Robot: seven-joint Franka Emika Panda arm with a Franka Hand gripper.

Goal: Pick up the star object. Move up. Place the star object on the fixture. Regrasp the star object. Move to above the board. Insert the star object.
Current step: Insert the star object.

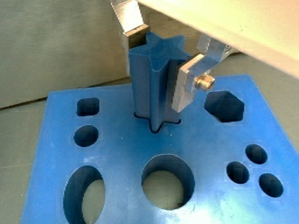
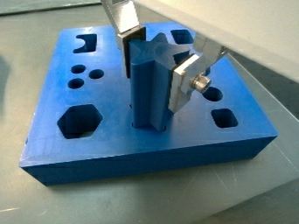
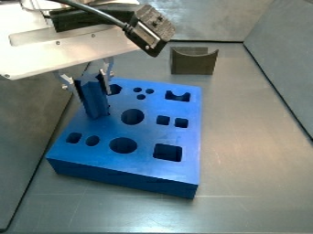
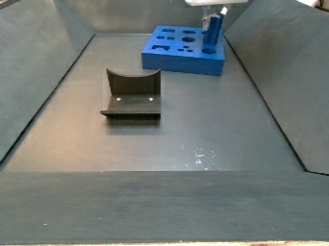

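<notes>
The star object [image 1: 156,83], a ridged blue peg, stands upright with its lower end in the star-shaped hole of the board [image 1: 117,144]. It also shows in a wrist view [image 2: 149,92] and in both side views [image 3: 91,99] [image 4: 214,31]. My gripper [image 1: 162,63] straddles the peg's upper part, with the silver fingers [image 2: 184,83] pressed on opposite sides of it. The gripper also shows in a wrist view [image 2: 156,72] and over the board's far left part in a side view [image 3: 93,80]. The board lies flat in the other views [image 2: 105,149] [image 3: 146,151] [image 4: 180,60].
The fixture [image 3: 193,60], a dark block with a curved notch, stands on the floor apart from the board; it also shows in a side view [image 4: 131,96]. The board has other holes: a hexagon [image 1: 225,106], ovals and circles. Grey walls enclose the floor.
</notes>
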